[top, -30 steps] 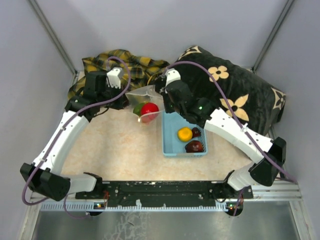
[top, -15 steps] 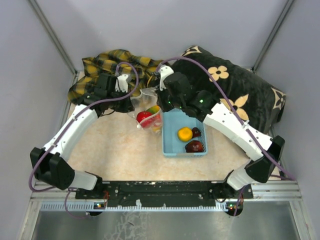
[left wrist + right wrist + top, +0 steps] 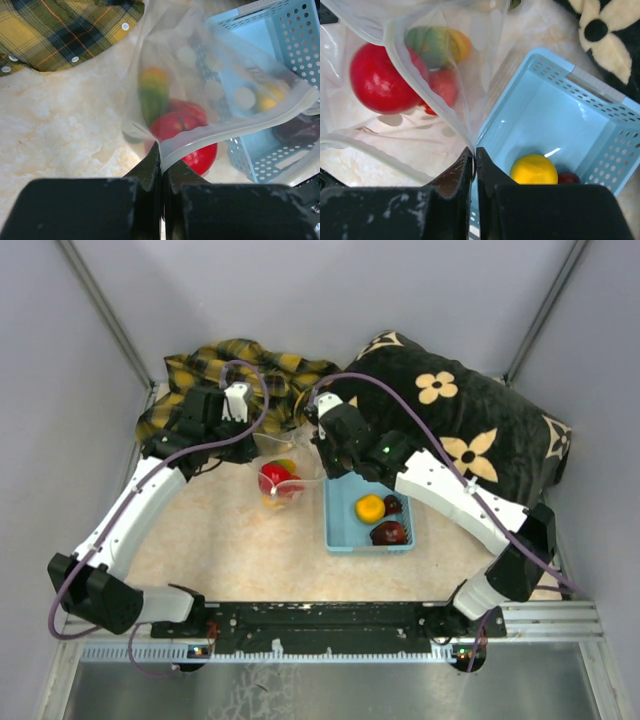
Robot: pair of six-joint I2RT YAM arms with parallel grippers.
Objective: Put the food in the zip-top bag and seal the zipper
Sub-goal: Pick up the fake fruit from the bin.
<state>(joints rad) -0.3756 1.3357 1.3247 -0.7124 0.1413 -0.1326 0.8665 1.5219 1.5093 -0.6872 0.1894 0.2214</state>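
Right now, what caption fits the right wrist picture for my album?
Right end effector pinches the zip-top bag, red fruit and green fruit inside, yellow fruit waiting in the blue basket.

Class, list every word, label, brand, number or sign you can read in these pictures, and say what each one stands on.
No readable text in any view.
Clear bag: white dots only, no letters.
Black pillow: cream flower shapes, no brand name.
White notched strip on the front rail: any marks are too small to read.
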